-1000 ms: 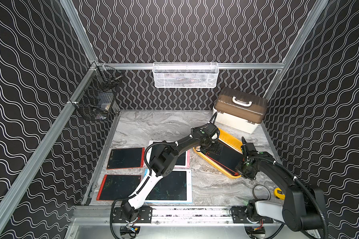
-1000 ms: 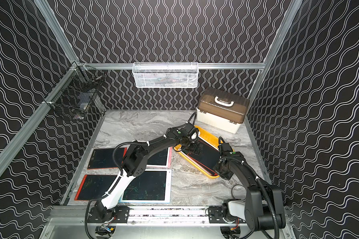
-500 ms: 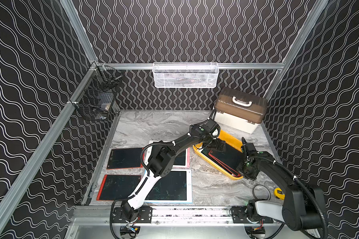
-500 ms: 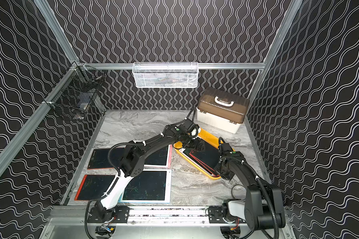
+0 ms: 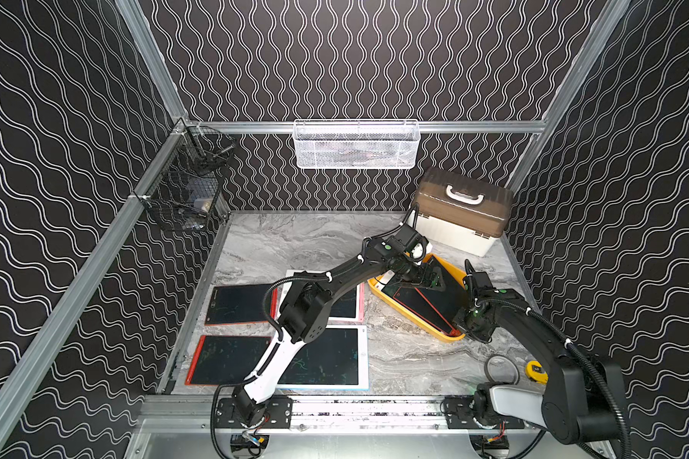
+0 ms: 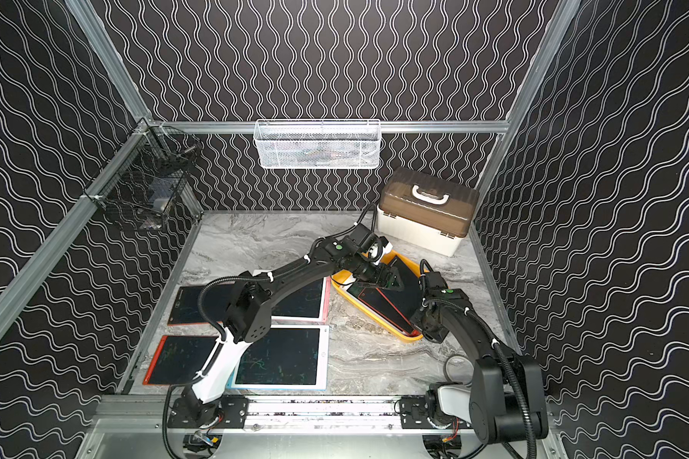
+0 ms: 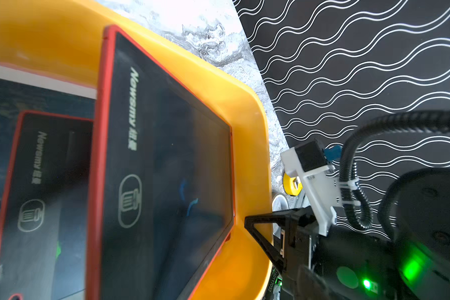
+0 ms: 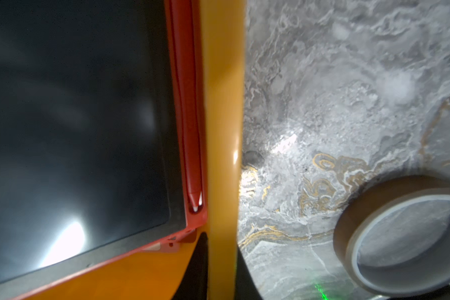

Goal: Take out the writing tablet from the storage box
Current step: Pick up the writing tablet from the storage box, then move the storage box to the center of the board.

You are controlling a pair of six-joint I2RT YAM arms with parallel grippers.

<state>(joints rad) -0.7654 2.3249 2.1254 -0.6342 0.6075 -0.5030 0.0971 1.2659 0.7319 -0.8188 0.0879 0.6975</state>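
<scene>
Writing tablet (image 7: 166, 161) red-framed, tilted atop a second tablet (image 7: 44, 197) inside yellow storage box (image 5: 446, 337), right of centre in both top views | left gripper (image 5: 430, 278) over box's upper end, jaws spread | right gripper (image 8: 222, 265) pinched on box's lower-corner rim | tape roll (image 8: 400, 233) on table (image 8: 322, 78) near it
</scene>
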